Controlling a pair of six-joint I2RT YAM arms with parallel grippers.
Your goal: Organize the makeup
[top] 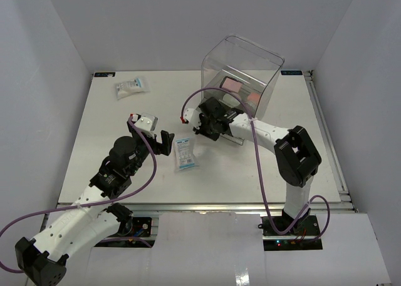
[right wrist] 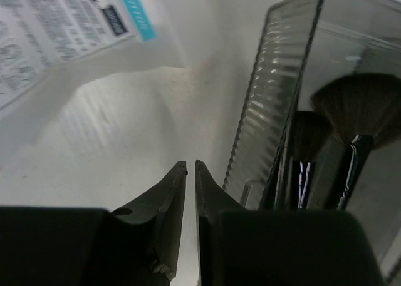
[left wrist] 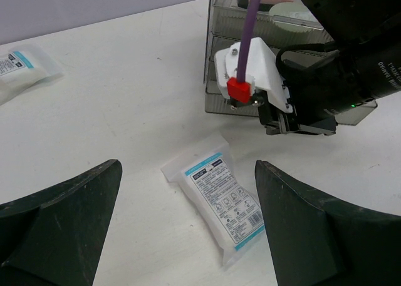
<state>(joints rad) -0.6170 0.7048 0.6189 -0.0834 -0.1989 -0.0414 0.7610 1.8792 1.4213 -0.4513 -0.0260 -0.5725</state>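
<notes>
A white-and-blue packet (top: 185,153) lies flat at the table's middle; in the left wrist view the packet (left wrist: 219,195) sits just ahead of my left gripper (left wrist: 188,167), which is wide open and empty. A second packet (top: 131,87) rests at the far left. My right gripper (right wrist: 190,164) is shut on nothing, low over the table beside the ribbed front of a grey drawer (right wrist: 269,104). Two black brushes (right wrist: 351,132) lie inside that drawer. A pink palette (top: 232,84) sits in the clear box (top: 241,70).
The clear box with grey drawers stands at the back right, and my right arm (top: 294,151) reaches to its front. My left gripper (top: 156,141) hovers left of the middle packet. The table's raised edge (top: 326,136) runs along the right.
</notes>
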